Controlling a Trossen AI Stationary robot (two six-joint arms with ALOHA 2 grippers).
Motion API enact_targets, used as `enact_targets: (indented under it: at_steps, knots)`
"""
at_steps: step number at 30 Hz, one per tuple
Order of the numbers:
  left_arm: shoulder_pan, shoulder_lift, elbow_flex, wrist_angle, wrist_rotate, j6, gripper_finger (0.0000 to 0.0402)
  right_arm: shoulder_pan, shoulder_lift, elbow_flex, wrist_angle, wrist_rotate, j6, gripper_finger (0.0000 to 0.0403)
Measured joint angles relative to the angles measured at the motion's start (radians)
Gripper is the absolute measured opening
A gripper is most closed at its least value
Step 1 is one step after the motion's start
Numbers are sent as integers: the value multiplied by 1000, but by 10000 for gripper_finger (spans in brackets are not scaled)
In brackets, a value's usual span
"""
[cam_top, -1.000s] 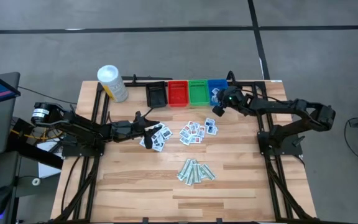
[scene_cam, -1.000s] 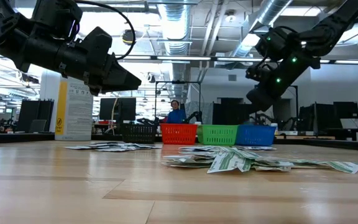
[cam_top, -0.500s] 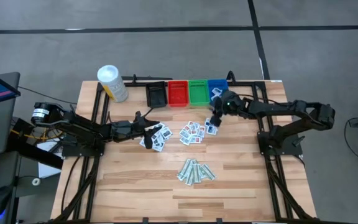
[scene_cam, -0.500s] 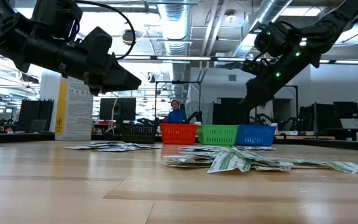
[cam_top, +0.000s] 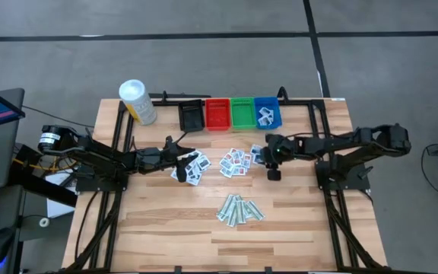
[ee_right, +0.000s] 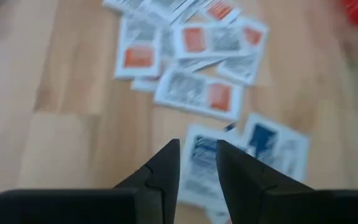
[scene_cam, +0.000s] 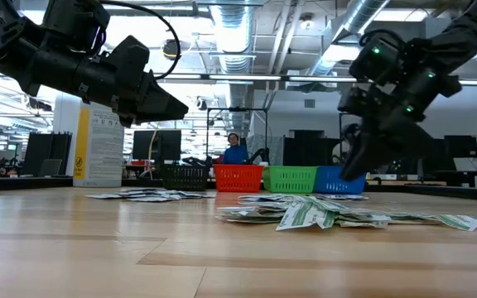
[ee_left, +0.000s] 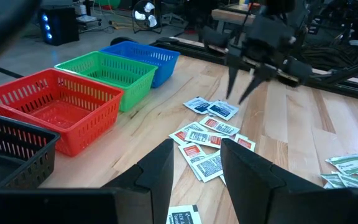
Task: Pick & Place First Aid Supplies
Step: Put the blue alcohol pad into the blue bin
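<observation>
The wooden surface [cam_top: 173, 221] carries scattered packets. The right end effector [cam_top: 268, 157] hovers just above the blue-print packets [ee_right: 229, 155], fingers parted, nothing grasped. Lower it squarely over a single packet edge before clenching. The left end effector [cam_top: 182, 157] waits, fingers parted, over the left packets [cam_top: 191, 169].

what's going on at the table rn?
Two arms are sorting first aid packets into bins. The right gripper hangs open and empty above the blue-print packets at the edge of the middle pile. A couple of packets already lie in the blue bin. The left gripper waits, open, over the left pile. The green strips lie untouched nearer the front.
</observation>
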Motion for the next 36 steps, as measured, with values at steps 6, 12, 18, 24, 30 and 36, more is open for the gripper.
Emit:
enact_targets:
  at_steps: [6, 12, 18, 24, 30, 36]
  knots:
    - [0, 0, 0, 0, 0, 0, 134, 26, 0, -31, 2, 0, 1, 98]
    - [0, 0, 0, 0, 0, 0, 134, 26, 0, -45, -5, 19, -2, 117]
    - [0, 0, 0, 0, 0, 0, 134, 26, 0, -45, -4, 19, -20, 164]
    - [0, 0, 0, 0, 0, 0, 134, 26, 12, -44, 0, 19, -54, 200]
    - [0, 0, 0, 0, 0, 0, 134, 13, 108, -41, 27, 11, -53, 203]
    - [0, 0, 0, 0, 0, 0, 134, -4, 184, -36, 78, -9, -46, 179]
